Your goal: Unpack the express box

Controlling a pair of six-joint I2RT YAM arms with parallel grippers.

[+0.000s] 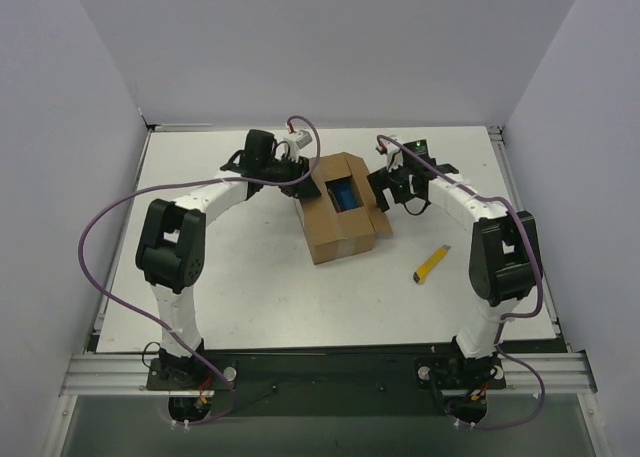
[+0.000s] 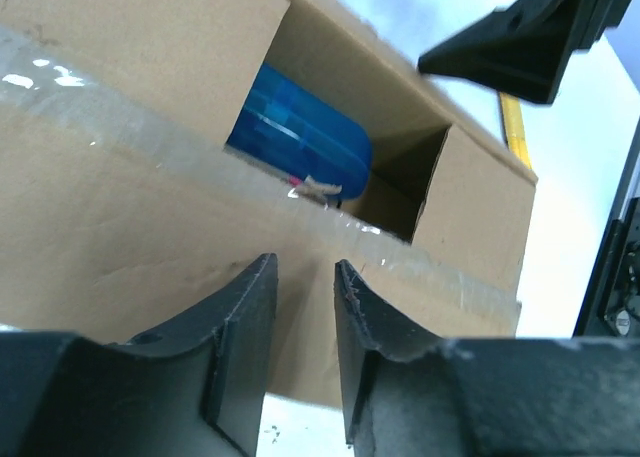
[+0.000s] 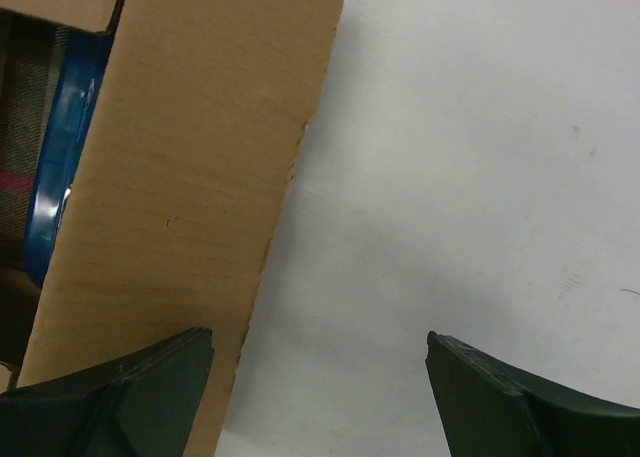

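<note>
The white table (image 1: 250,297) holds the express box (image 1: 335,232) at its middle, flaps spread. The left gripper (image 2: 305,267), barely parted and holding nothing, hangs over the taped left flap. The right gripper (image 3: 320,337), wide open, straddles the right flap's edge. A blue container (image 1: 346,193) lies inside the box. A yellow knife (image 1: 431,265) lies apart on the right.

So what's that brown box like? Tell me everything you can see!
The express box is plain brown cardboard, sitting a bit skewed in the middle of the white table. Its top flaps are folded open, and shiny clear tape runs along one. Inside lies something blue with rounded corners. The left gripper and right gripper are close on either side, not holding it.
</note>
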